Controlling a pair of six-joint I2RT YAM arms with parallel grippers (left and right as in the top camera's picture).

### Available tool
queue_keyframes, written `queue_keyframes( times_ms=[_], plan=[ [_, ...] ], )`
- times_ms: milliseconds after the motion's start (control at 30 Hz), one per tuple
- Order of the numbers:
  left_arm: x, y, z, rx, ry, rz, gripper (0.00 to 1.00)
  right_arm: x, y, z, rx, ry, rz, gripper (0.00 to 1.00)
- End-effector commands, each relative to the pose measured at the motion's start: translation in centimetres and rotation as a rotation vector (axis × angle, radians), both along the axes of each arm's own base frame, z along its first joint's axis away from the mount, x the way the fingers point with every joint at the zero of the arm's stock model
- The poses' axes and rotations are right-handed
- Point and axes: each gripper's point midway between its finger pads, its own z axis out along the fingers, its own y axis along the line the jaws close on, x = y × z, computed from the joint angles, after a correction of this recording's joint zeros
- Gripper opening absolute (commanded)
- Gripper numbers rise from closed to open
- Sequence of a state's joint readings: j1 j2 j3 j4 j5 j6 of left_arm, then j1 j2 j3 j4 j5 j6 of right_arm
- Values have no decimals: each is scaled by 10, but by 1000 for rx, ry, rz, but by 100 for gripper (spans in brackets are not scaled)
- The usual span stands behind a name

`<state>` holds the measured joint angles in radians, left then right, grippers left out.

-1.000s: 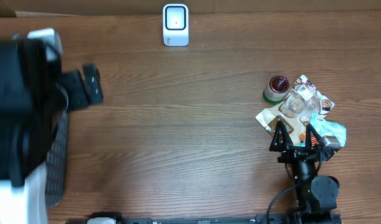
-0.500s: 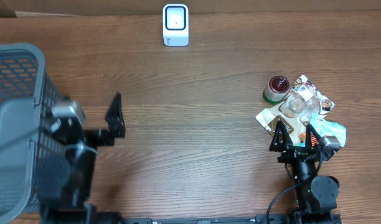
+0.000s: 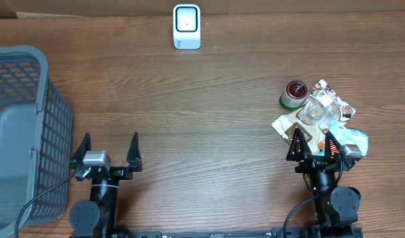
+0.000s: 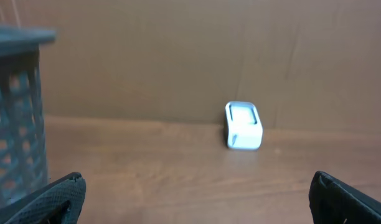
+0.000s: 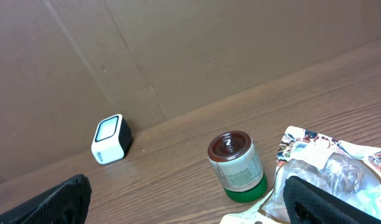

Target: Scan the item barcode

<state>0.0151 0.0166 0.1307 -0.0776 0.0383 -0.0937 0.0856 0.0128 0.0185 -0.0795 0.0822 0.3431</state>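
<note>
Both jaws spread wide, nothing between them. Left gripper (image 3: pixel 108 143) lower left, right gripper (image 3: pixel 313 138) lower right, both near the bottom edge. Broad bare wood-grain table (image 3: pixel 202 125) in between. White rounded-square scanner (image 3: pixel 186 26) top centre, by the cardboard wall. Grey mesh basket (image 3: pixel 30 86) cut off at the left edge. Items mid-right: dark-lidded jar (image 3: pixel 294 93) with green base, touching crinkled printed pouches (image 3: pixel 331 99). Right fingertips overlap the pile's near edge; contact unclear.

Bare table (image 3: pixel 209 145) lies between basket (image 3: pixel 57 132) and item pile (image 3: pixel 318 114).
</note>
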Motion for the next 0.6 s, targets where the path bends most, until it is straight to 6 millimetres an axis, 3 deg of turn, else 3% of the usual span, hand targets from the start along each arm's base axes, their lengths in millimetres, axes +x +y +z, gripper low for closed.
queue_keyframes(
  times_ms=[0,200,567],
  plan=[
    [4,0,-22,27,34,-3,100,0,0,-2,0,-3,0,100],
    [8,-1,-58,14,111,-7,100,0,0,-2,0,-3,0,100],
    [8,0,-58,2,109,-4,99,0,0,-2,0,-3,0,100]
  ],
)
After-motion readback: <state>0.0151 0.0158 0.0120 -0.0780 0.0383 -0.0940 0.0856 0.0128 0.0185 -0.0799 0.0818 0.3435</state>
